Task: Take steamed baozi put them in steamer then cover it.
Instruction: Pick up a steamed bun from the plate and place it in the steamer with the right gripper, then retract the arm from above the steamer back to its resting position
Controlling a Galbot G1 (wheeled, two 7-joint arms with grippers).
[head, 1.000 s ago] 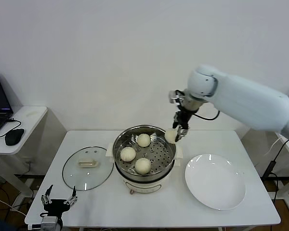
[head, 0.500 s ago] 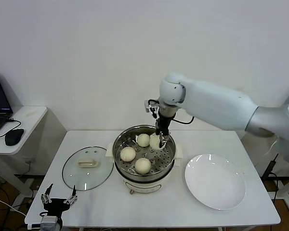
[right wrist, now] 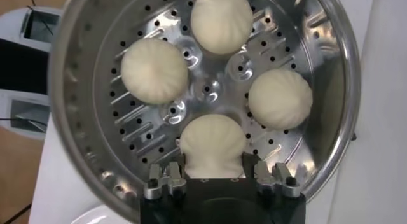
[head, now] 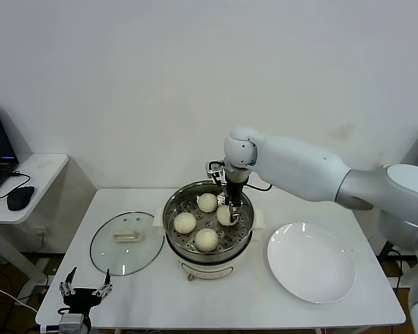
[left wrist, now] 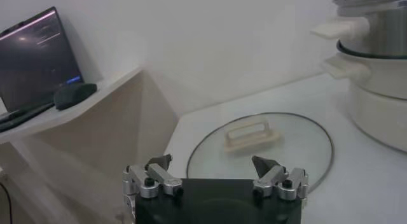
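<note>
Though unlabelled — steamer (head: pixel 207 240); four baozi (right wrist: pixel 212 144)

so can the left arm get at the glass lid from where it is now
Probably yes. The left gripper hangs open at the table's near-left edge, and the cover lies flat just beyond it, handle up, with nothing between. The right gripper is away over the steamer.
</note>
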